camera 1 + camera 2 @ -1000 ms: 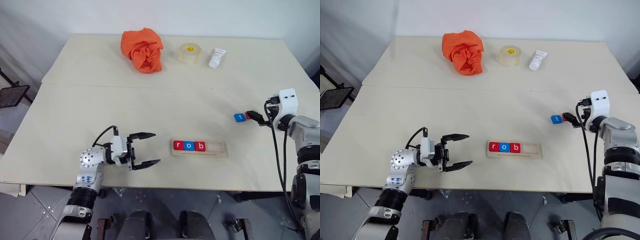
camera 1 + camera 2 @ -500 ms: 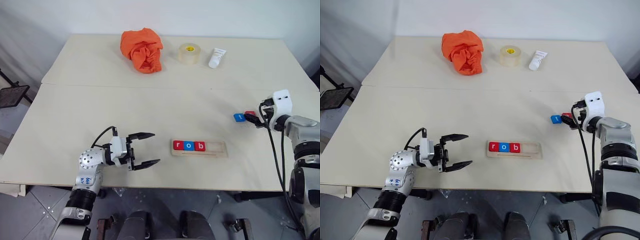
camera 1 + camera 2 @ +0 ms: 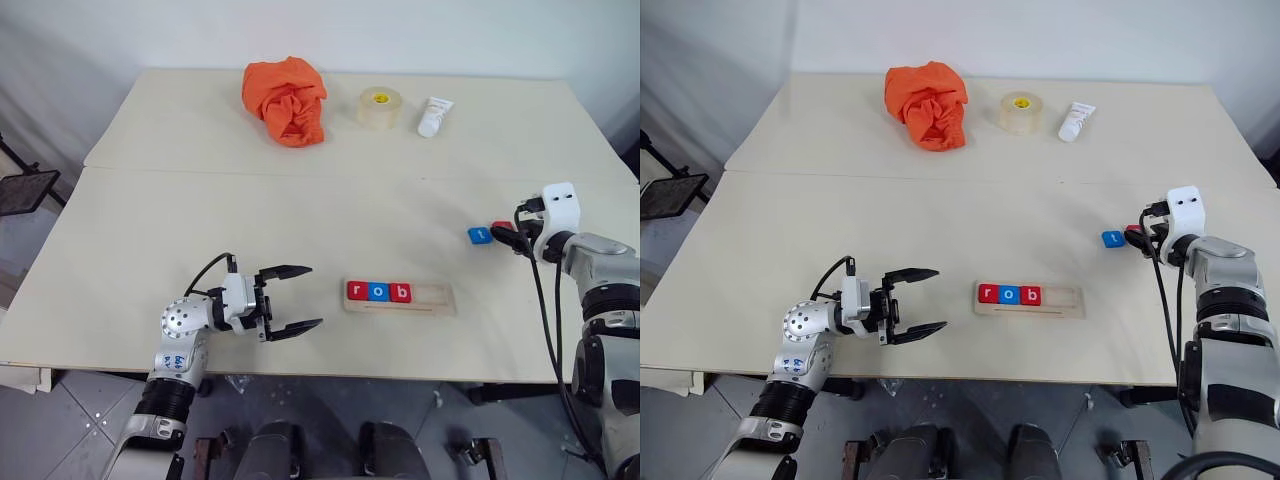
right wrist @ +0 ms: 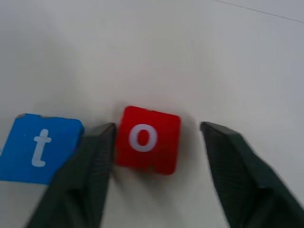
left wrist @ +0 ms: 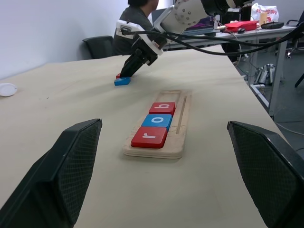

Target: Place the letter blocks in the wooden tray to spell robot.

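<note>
Right wrist view: right gripper [image 4: 154, 142] straddles red "o" block [image 4: 147, 139], one side gapped.

This looks like a lab or office workroom. Beyond the open jaws in the left wrist view, a seated person in a dark top [image 5: 135, 14] sits at a long grey desk [image 5: 247, 32] cluttered with gear, a black office chair [image 5: 100, 46] nearby. The pale beige worktable [image 3: 200, 220] stands against plain white walls [image 3: 300, 30] on a grey tiled floor [image 3: 60, 420].
</note>
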Controlling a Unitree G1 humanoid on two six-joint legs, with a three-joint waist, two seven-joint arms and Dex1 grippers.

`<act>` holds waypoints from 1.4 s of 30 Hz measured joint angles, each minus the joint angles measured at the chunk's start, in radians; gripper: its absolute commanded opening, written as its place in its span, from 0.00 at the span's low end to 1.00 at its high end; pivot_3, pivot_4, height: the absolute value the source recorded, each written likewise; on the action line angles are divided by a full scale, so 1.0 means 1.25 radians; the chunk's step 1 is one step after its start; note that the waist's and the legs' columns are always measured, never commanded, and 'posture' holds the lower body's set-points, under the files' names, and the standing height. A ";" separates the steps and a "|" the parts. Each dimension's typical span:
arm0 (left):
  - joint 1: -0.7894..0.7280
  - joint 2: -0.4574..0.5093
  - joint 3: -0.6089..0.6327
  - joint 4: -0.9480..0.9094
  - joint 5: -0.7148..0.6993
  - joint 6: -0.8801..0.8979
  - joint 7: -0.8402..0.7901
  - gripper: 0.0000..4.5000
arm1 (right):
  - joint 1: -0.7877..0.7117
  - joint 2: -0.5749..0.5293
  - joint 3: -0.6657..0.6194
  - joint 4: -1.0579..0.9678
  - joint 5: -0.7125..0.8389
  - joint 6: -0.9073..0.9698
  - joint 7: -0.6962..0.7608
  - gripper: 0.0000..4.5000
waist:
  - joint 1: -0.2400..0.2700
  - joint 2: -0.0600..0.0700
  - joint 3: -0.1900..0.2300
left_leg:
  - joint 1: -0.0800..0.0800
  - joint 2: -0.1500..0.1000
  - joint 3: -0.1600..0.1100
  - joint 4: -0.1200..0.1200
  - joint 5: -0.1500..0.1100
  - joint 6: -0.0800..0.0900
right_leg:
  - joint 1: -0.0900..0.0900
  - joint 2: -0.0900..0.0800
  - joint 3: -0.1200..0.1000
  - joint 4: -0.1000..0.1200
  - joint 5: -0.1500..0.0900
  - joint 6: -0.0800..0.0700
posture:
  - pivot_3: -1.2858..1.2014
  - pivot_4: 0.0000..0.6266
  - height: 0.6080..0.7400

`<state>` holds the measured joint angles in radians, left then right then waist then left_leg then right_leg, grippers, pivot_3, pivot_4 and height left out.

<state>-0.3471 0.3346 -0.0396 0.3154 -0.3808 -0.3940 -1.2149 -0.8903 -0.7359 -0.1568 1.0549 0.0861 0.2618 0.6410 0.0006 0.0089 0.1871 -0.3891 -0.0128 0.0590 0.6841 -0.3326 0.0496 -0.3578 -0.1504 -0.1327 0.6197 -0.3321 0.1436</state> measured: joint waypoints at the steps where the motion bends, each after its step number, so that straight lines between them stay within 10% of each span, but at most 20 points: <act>1: 0.000 0.000 0.000 0.001 0.000 0.000 -0.001 1.00 | 0.014 0.001 -0.005 -0.019 0.008 0.004 -0.002 0.34 | 0.000 0.000 0.000 | 0.000 0.000 0.000 0.000 0.000 0.000 | 0.000 0.000 0.000 0.000 0.000 0.000 | 0.52 0.24 1.00; 23: -0.044 0.011 -0.006 0.053 -0.009 0.009 -0.094 1.00 | 0.675 0.208 -0.231 -1.239 0.190 0.535 -0.300 0.32 | 0.014 0.001 0.000 | 0.000 -0.001 0.000 0.000 0.000 0.000 | -0.001 0.000 0.001 0.001 0.000 0.000 | 0.52 0.24 1.00; 33: -0.061 0.008 -0.006 0.061 -0.010 0.027 -0.110 1.00 | 0.719 0.291 -0.224 -1.323 0.203 0.590 -0.373 0.32 | 0.016 0.001 0.000 | 0.000 -0.001 0.001 -0.001 0.000 0.000 | -0.001 0.000 0.003 0.001 0.000 0.000 | 0.52 0.24 1.00; 42: -0.055 0.008 -0.005 0.050 -0.010 0.036 -0.103 1.00 | 0.761 0.308 -0.209 -1.310 0.199 0.556 -0.376 0.99 | 0.016 0.001 0.000 | 0.000 -0.001 0.001 -0.001 0.000 0.000 | -0.001 0.000 0.003 0.001 0.000 0.000 | 0.52 0.24 1.00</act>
<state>-0.4162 0.3450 -0.0459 0.3783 -0.3936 -0.3489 -1.3440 0.0614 -0.3514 -0.4183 -0.5826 0.3349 0.9570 0.1708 0.0211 0.0104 0.1866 -0.3885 -0.0141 0.0607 0.6832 -0.3327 0.0496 -0.3596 -0.1499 -0.1291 0.6204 -0.3321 0.1436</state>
